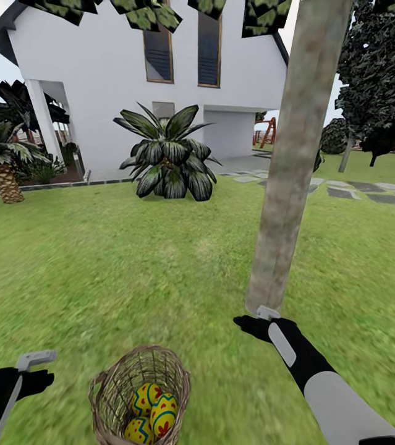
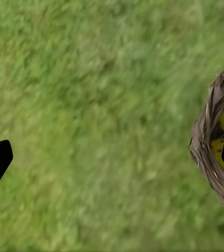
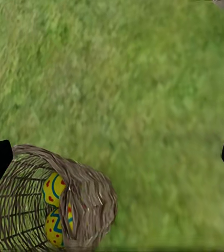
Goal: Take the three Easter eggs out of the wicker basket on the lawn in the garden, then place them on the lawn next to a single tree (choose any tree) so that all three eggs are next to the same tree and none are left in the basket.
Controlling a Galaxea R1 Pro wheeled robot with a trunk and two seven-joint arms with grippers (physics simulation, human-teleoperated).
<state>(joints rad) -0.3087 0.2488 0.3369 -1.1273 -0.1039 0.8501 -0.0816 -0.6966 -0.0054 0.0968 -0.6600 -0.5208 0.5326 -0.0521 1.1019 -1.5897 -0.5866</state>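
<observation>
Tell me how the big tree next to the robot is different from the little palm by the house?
The tree has a tall, thick, smooth mottled trunk that runs up past the top of the head view; the palm is short, with a scaly tan trunk. The tree stands close, just beyond the right gripper; the palm stands far off by the house. The palm's drooping fronds show whole; of the tree's crown you see just a few leaves. Both grow from the lawn.

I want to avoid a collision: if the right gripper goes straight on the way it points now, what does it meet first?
Most likely bare lawn. The right gripper looks down at grass between its open fingers, with the wicker basket off to one side, though depth is uncertain.
</observation>
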